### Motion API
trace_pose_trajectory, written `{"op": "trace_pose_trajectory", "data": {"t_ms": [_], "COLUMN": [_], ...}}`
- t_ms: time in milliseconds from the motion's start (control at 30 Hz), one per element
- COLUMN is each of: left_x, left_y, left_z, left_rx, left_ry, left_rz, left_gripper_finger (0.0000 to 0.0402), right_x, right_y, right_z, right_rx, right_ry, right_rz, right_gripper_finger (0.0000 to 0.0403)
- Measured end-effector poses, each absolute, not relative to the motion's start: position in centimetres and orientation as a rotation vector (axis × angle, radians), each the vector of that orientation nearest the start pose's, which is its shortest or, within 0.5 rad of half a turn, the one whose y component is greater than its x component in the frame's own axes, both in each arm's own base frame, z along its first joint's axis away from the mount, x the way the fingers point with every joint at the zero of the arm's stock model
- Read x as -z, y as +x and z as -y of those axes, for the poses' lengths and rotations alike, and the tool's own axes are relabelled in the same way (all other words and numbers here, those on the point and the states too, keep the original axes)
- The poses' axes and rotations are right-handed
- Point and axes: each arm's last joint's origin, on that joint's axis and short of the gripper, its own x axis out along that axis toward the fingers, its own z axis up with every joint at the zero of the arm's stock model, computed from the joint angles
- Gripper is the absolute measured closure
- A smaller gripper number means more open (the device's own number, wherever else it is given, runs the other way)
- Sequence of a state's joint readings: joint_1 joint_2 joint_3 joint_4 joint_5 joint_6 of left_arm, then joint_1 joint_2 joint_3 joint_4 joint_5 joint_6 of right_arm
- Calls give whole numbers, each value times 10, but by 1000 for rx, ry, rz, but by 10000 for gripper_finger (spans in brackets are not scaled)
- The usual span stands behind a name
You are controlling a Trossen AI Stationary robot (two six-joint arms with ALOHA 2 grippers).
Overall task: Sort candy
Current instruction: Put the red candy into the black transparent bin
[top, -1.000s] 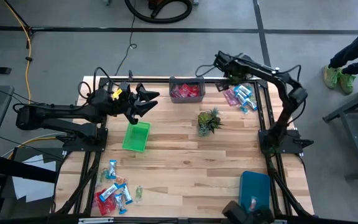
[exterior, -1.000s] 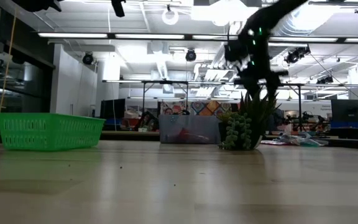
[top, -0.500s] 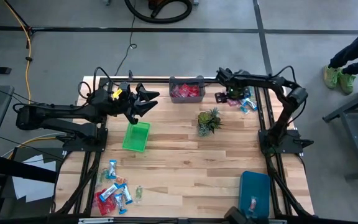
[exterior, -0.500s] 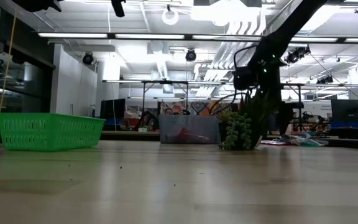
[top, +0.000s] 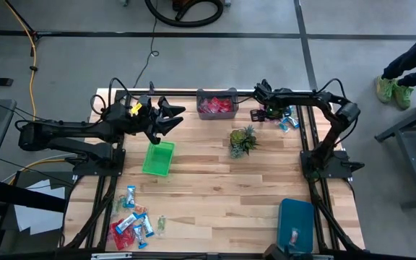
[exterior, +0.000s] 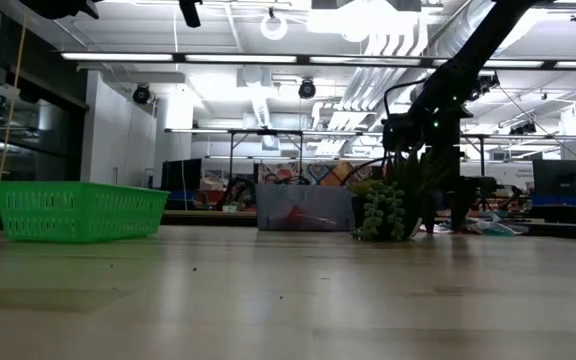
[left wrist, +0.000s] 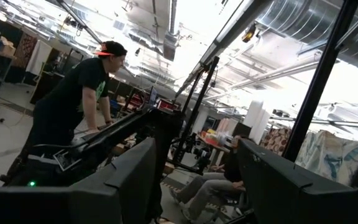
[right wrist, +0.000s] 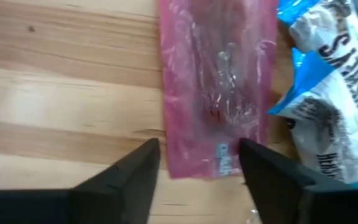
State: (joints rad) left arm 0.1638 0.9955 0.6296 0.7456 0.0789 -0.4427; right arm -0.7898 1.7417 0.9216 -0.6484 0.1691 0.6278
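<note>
Pink plastic fills the right wrist view: a pink-wrapped candy (right wrist: 216,87) lies flat on the wooden table (top: 215,195), its near end between the fingers (right wrist: 132,171) of the right gripper (top: 264,112), which stand spread to either side of the wrapper and are not yet closed on it. A blue-and-white candy (right wrist: 331,106) lies just beside it. Seen from above, the right arm reaches low across the table's far right corner, elbow out over the edge, gripper down at the candy pile (top: 284,115) beside the grey bin (top: 217,105) holding red candy. The left gripper (top: 175,118) hangs level above the green basket (top: 158,158), its jaws half open and empty, pointing toward the table's middle. A second heap of candy (top: 133,220) lies at the near left corner, a spiky plant (top: 243,140) stands mid-table, and a teal bin (top: 297,220) sits at the near right.
</note>
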Motion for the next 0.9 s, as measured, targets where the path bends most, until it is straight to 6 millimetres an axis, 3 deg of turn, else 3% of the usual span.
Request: {"op": "trace_pose_trajectory", "data": {"t_ms": [233,433,667,900], "left_x": [-329,-329,-329,-329], "left_y": [214,214,214,214], "left_z": [-33,-33,-33,-33], "left_rx": [1,1,1,-11], "left_ry": [-392,-391,-391,-393], "left_rz": [389,388,388,391], "left_gripper_finger": [188,188,188,188], "right_x": [-127,-145,-234,-323], "right_y": [206,210,198,176], "right_z": [195,172,153,111], "right_rx": [1150,1057,985,642], "right_ry": [871,808,706,474], "right_rz": [-1219,-1238,-811,-308], "right_gripper_finger": [373,394,401,402]}}
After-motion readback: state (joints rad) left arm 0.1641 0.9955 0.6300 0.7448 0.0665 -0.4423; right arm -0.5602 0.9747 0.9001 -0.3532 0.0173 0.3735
